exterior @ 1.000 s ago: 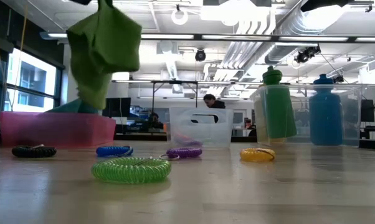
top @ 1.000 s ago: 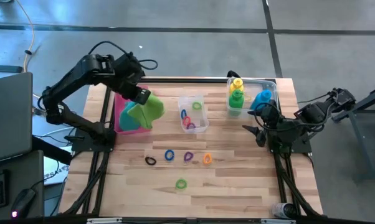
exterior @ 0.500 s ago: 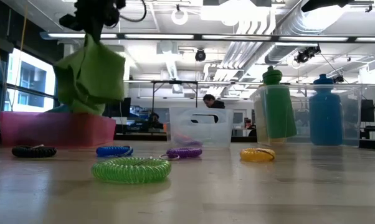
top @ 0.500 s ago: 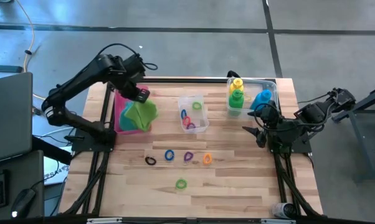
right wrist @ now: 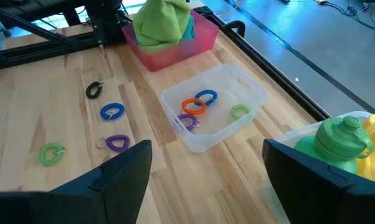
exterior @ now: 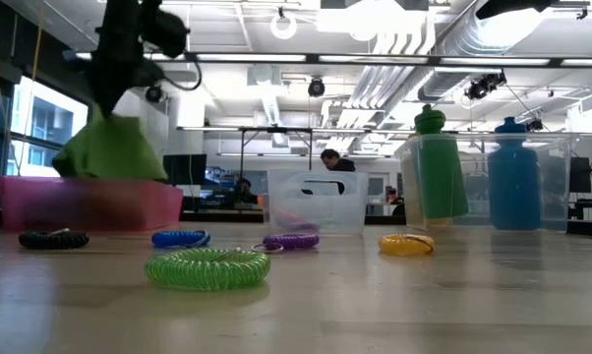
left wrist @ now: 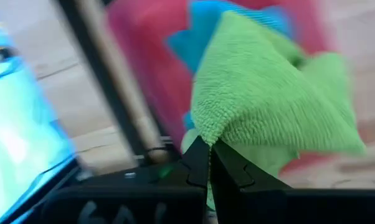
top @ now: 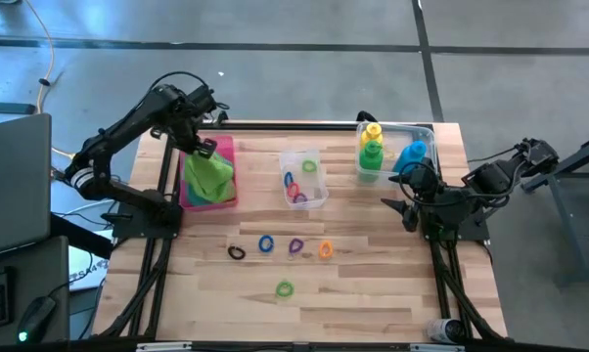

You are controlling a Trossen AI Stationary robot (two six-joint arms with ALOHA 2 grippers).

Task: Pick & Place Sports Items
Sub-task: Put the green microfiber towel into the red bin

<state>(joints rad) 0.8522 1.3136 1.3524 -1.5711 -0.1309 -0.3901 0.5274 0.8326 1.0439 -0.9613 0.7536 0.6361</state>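
The three bottles (top: 383,152) stand in a clear box (top: 424,130), and some rings lie in the small clear box (top: 304,179). Five rings (top: 283,247) lie on the desk (top: 373,284) in front of that small box, not yet sorted. The left pincer (top: 203,149) is pressed together on the lime green towel (top: 208,173), which rests in the pink tray (top: 226,147) on the teal towel (left wrist: 203,18). The right pincer (top: 400,205) waits, spread and empty, near the bottles.
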